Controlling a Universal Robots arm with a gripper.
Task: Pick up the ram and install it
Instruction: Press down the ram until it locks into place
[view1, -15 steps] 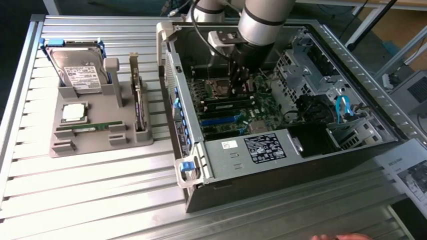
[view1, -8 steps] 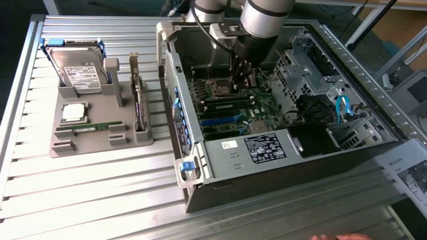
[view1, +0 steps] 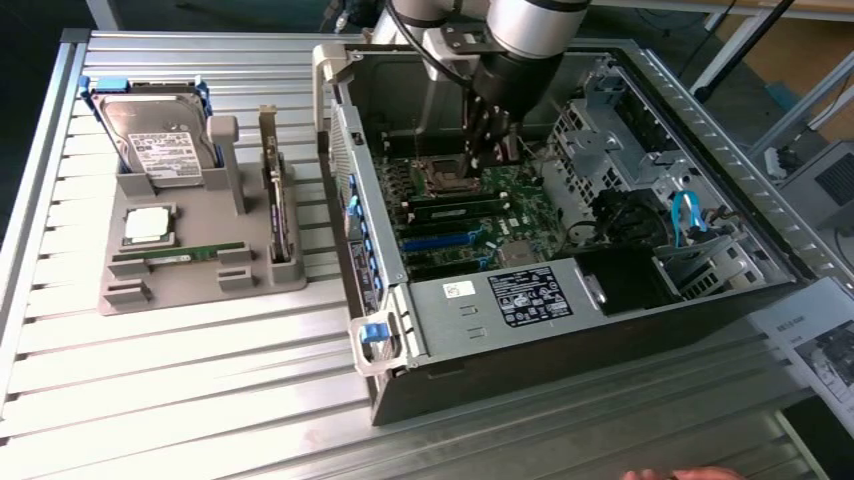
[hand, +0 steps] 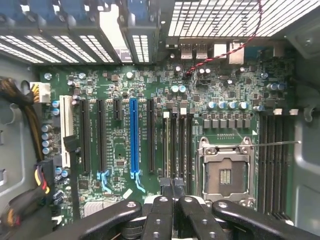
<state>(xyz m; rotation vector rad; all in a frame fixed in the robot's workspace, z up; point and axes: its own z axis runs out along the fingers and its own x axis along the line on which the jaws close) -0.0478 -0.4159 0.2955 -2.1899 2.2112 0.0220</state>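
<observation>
The ram (view1: 178, 256), a thin green stick, lies flat in the front groove of the grey holder (view1: 134, 292) at the exterior view's left. My gripper (view1: 489, 150) hangs inside the open computer case (view1: 441, 350), well away from the ram and just above the motherboard. In the wrist view the gripper (hand: 173, 184) is shut, its black fingertips (hand: 167, 184) pressed together with nothing between them. They sit over the end of a bank of black memory slots (hand: 178, 145), beside the open processor socket (hand: 225, 175).
The holder also carries a hard drive (view1: 160, 140), a square silver processor (view1: 147, 225) and an upright expansion card (view1: 276, 200). Case walls, a drive cage (view1: 601, 130) and cables (view1: 687, 215) surround the gripper. A hand (view1: 681, 473) shows at the exterior view's lower edge.
</observation>
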